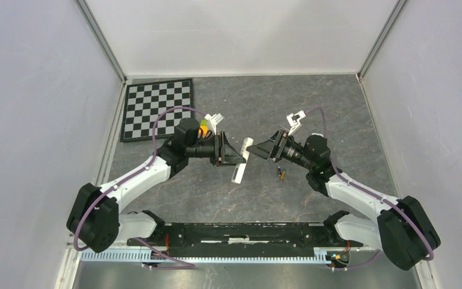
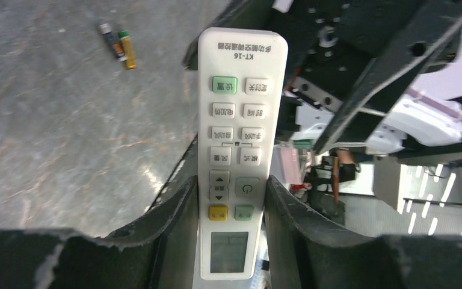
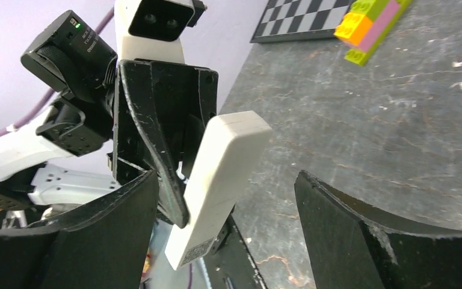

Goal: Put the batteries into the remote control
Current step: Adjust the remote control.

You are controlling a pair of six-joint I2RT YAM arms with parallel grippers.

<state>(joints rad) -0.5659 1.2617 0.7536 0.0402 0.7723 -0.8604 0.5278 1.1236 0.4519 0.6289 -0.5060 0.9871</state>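
Aloft, remote (image 2: 240,120) in left claw (image 2: 230,186).

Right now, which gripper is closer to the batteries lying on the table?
Right. The right gripper hangs open close by the batteries; the left gripper, clamping the remote, sits farther off on the remote's other side.

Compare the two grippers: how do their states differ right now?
The left gripper is shut, the right gripper open. The left holds the remote off the table; the right holds nothing, only facing it. Both are black and point toward each other.
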